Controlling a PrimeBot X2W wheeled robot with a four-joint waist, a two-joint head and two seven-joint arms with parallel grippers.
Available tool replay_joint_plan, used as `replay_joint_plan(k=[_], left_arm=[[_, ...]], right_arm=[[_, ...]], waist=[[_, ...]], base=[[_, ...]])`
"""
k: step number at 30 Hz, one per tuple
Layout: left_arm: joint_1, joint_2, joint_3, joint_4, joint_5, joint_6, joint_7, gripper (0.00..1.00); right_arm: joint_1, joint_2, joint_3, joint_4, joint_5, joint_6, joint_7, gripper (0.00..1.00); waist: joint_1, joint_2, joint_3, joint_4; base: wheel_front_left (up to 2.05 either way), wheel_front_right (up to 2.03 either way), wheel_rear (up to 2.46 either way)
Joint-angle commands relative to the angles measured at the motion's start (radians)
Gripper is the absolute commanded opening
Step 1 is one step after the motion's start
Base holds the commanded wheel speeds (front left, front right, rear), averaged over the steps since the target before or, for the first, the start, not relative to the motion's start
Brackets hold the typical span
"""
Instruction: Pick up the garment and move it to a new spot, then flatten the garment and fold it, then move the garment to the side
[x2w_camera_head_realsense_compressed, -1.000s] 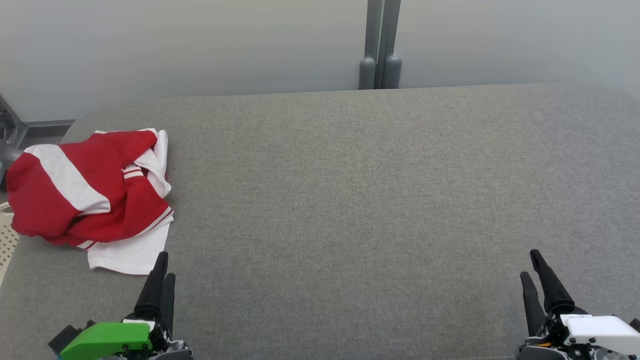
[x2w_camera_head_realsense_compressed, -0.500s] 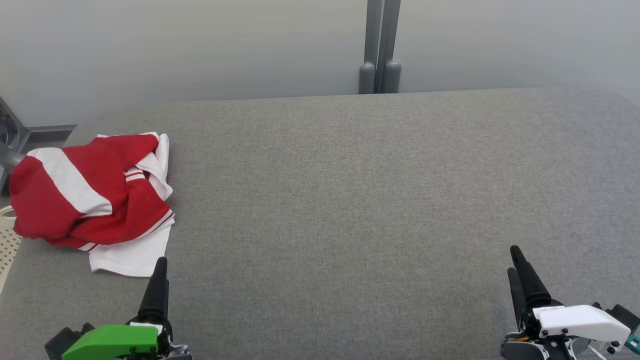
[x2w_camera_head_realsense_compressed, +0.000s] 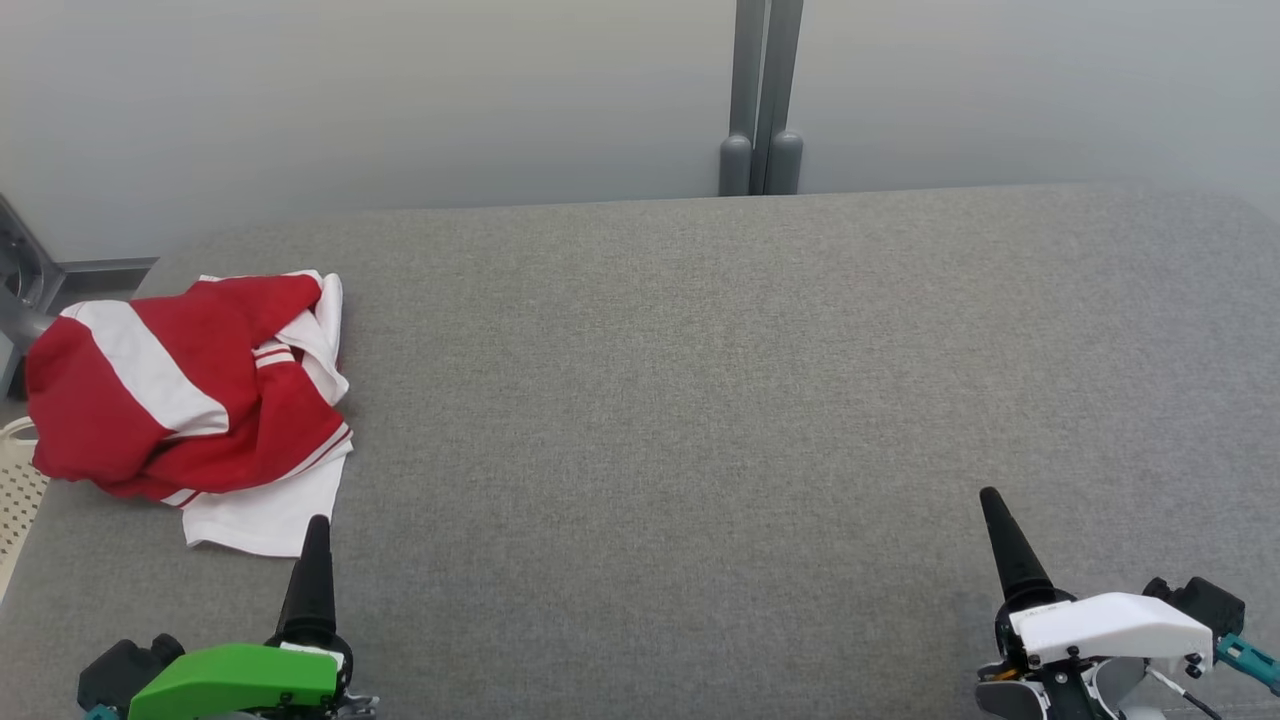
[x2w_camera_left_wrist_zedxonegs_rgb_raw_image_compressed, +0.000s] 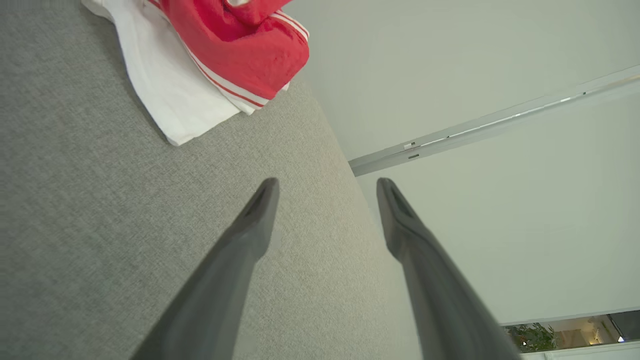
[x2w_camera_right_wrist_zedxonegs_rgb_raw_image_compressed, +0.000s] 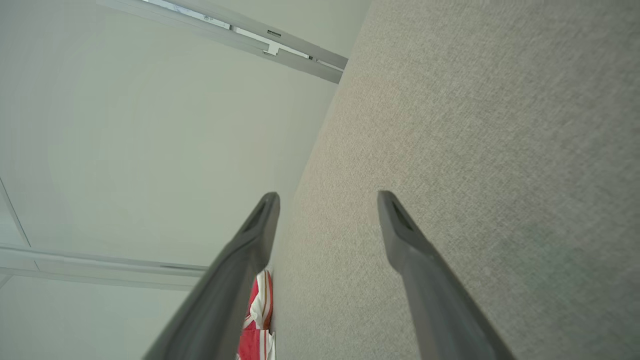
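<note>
A crumpled red and white garment lies at the left end of the grey table; one side hangs past the table's left edge. The left wrist view has the garment at its top, ahead of the fingers. My left gripper sits at the lower left, just short of the garment's white hem, turned edge-on. Its jaws stand open and empty, as the left gripper in its wrist view shows. My right gripper hovers at the lower right, far from the cloth. The right gripper is open with nothing between its fingers.
A pale wall with a grey post stands behind the table. A perforated cream basket shows at the left edge, below the table end. A grey metal frame stands at the far left.
Both grippers have rolled edge-on, so one finger hides the other in the head view. The right gripper moved left. The camera tilted a little, shifting the whole picture down.
</note>
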Motion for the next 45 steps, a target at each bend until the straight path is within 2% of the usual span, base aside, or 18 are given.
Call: replay_joint_plan(k=[1,14,19,24,34,45], left_arm=[[-0.013,0.006,-0.001,-0.015,0.041,0.005,-0.010,1.00],[-0.014,0.023,-0.044,-0.007,0.316,0.041,-0.054,1.00],[-0.016,0.035,-0.063,0.012,0.415,0.057,-0.074,1.00],[-0.028,0.054,-0.087,0.034,0.503,0.072,-0.089,1.00],[-0.053,0.075,-0.124,0.076,0.639,0.097,-0.118,1.00],[-0.070,0.081,-0.136,0.109,0.719,0.103,-0.142,1.00]], right_arm=[[-0.030,-0.007,0.006,0.004,-0.038,0.000,-0.010,1.00],[-0.079,-0.009,0.029,0.076,-0.292,0.000,-0.051,1.00],[-0.092,-0.009,0.035,0.104,-0.443,0.000,-0.068,1.00],[-0.099,-0.010,0.038,0.122,-0.546,0.000,-0.075,1.00],[-0.106,-0.011,0.041,0.134,-0.713,0.000,-0.070,1.00],[-0.111,-0.012,0.049,0.142,-0.817,0.000,-0.071,1.00]], waist=[[0.0000,0.0000,-0.001,0.000],[0.0000,0.0000,-0.011,-0.001],[0.0000,0.0000,-0.018,-0.001],[0.0000,0.0000,-0.023,0.001],[0.0000,0.0000,-0.033,0.000],[0.0000,0.0000,-0.038,0.000]], base=[[0.00,0.00,0.00],[0.00,0.00,0.00],[0.00,0.00,0.00],[0.00,0.00,0.00],[0.00,0.00,0.00],[0.00,0.00,0.00]])
